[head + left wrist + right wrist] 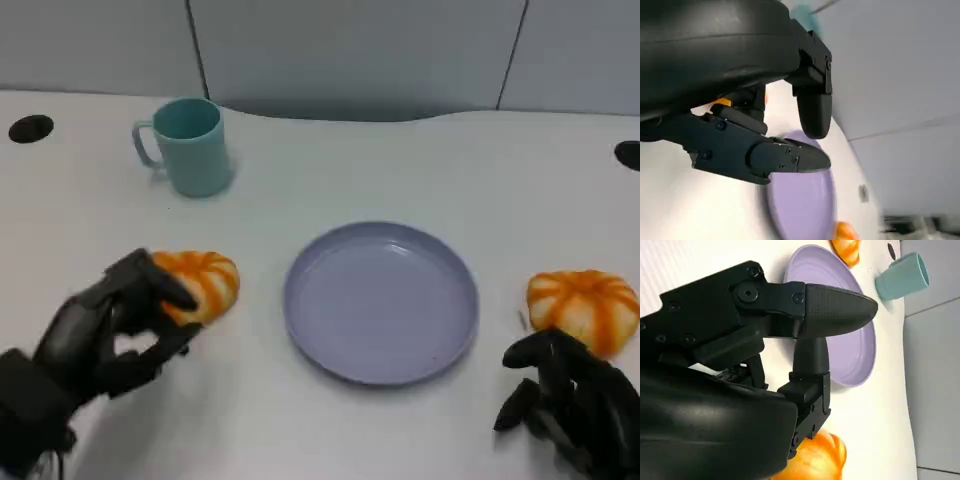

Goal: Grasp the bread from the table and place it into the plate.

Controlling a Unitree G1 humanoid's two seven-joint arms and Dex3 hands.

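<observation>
Left hand (110, 330) is close to the bread (200, 283) at the near left of the table (330, 430), fingers not yet around it, so this looks like the approach; whether the roll is lifted or resting on the table, I cannot tell. The purple plate (380, 300) sits just to its right, bare. The next move, I'd say, calls for opening the hand, bringing it around the bread and closing on it. A second bread roll (585, 308) lies right of the plate, and the right hand (570, 405) sits just near of it, fingers loosely curled, holding nothing. A teal mug (190, 145) stands far left. No brands, labels or writing anywhere.
</observation>
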